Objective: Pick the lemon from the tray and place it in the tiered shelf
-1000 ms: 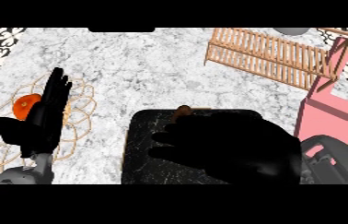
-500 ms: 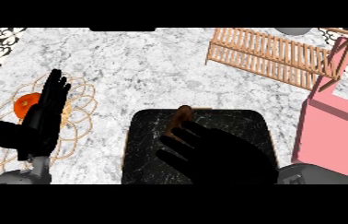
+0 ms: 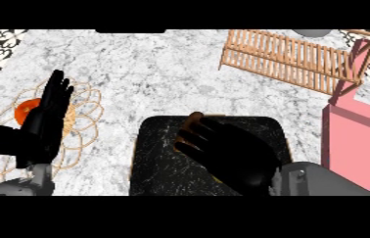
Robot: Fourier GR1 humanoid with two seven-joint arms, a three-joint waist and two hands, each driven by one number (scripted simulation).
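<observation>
Tray [image 3: 155, 158] mostly under right hand [image 3: 235, 154], fingers spread wide, nothing held yet: poised so for closing on the lemon [image 3: 193, 117], seemingly hidden under the palm; the brownish sliver at tray's far edge, touching fingertips, is another item. Tiered shelf [image 3: 289, 60] beyond tray, rightward. Left hand [image 3: 45, 119] resting open, left of tray.

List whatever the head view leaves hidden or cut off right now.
Lemon: head view, wholly under the black right hand over the black tray; only a brownish sliver of another item shows.
Orange round thing in the wire basket: partly behind the open black left hand.
Wooden slatted shelf: cut off by the upper right edge; pink block covers its end.
</observation>
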